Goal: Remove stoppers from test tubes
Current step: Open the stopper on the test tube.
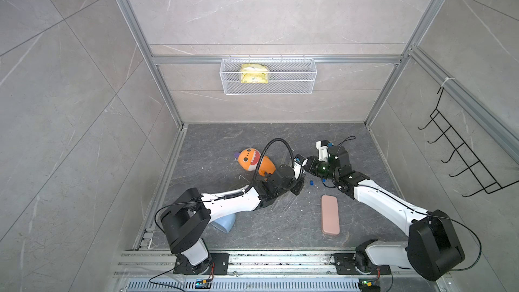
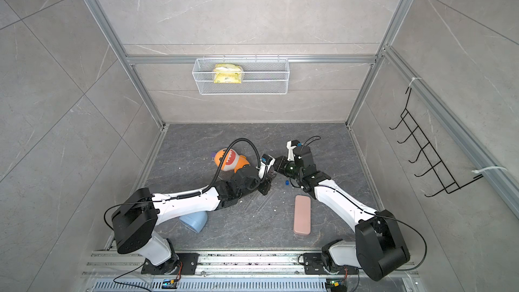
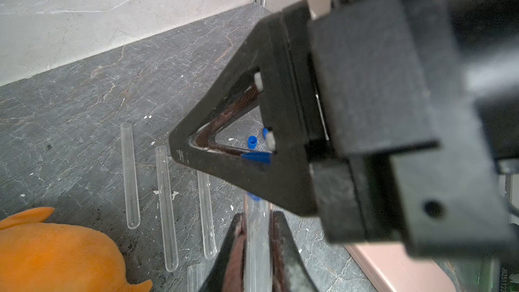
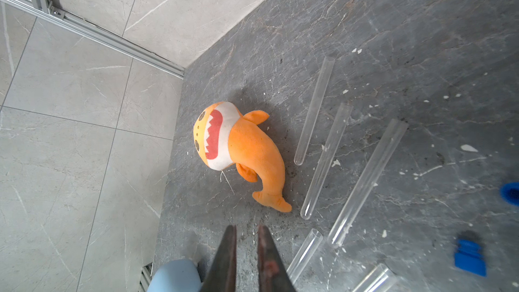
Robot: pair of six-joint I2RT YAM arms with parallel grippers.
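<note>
A: Start with the big things.
B: On the bench (image 1: 266, 231), the plush shark (image 1: 251, 160) lies toward the back left and the pink case (image 1: 330, 214) toward the front right. The left gripper (image 3: 257, 217) is clamped on a test tube (image 3: 257, 248) held up over the bench's middle; five bare tubes (image 3: 165, 209) lie under it.
A: And the right gripper (image 4: 247, 230)?
B: Closed to a slit, one finger across the blue stopper (image 3: 253, 197); whether it pinches it, I cannot tell.
A: What could go wrong?
B: A skewed pull may slide the slick tube out of the left grip, or the stopper pops off and rolls among the loose stoppers (image 4: 470, 257)
</note>
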